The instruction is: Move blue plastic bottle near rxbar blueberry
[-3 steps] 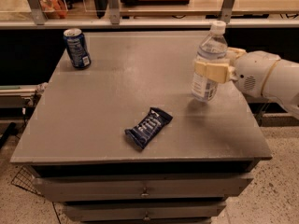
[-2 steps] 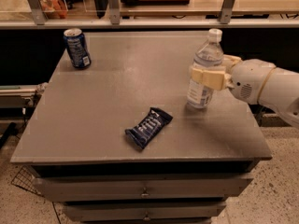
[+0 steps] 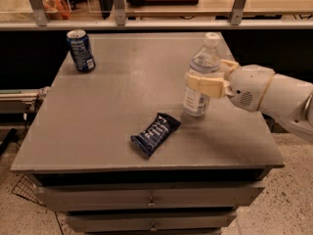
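Observation:
The blue plastic bottle (image 3: pixel 200 77) is a tall clear bottle with a white cap, upright at the right middle of the grey table (image 3: pixel 122 97). My gripper (image 3: pixel 205 83) reaches in from the right and is shut on the bottle's middle. The bottle's base is at or just above the tabletop; I cannot tell which. The rxbar blueberry (image 3: pixel 155 133), a flat dark blue wrapper with white lettering, lies on the table just left of and in front of the bottle, a short gap away.
A dark blue soda can (image 3: pixel 81 50) stands at the table's far left corner. A shelf rail with metal posts (image 3: pixel 117 6) runs behind the table. Drawers (image 3: pixel 151 199) sit below the table's front edge.
My gripper has carried the bottle leftward and toward the front, closer to the rxbar blueberry. The bar and the can have not moved.

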### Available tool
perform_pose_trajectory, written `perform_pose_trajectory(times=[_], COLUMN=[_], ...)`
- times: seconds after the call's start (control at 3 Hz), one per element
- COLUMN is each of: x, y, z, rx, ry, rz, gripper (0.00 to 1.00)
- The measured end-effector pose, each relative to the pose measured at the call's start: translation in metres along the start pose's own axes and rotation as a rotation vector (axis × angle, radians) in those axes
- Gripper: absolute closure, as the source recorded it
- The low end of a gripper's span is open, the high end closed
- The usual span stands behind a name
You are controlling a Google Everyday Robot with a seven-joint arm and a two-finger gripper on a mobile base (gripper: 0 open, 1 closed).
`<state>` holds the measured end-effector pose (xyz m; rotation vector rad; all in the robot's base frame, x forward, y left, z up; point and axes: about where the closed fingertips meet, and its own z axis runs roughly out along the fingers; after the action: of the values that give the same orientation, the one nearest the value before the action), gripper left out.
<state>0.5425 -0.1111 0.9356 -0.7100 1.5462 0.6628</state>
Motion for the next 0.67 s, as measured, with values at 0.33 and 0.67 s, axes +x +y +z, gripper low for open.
perform_pose_trajectory(times=[0.33, 0.67], x=[0.0047, 0.0112], y=[0.0132, 0.0208], z=[0.0087, 0.0167], rx=[-0.039, -0.06], ry=[-0.015, -0.024], rz=[0.011, 0.029], gripper=[1.0, 0.72])
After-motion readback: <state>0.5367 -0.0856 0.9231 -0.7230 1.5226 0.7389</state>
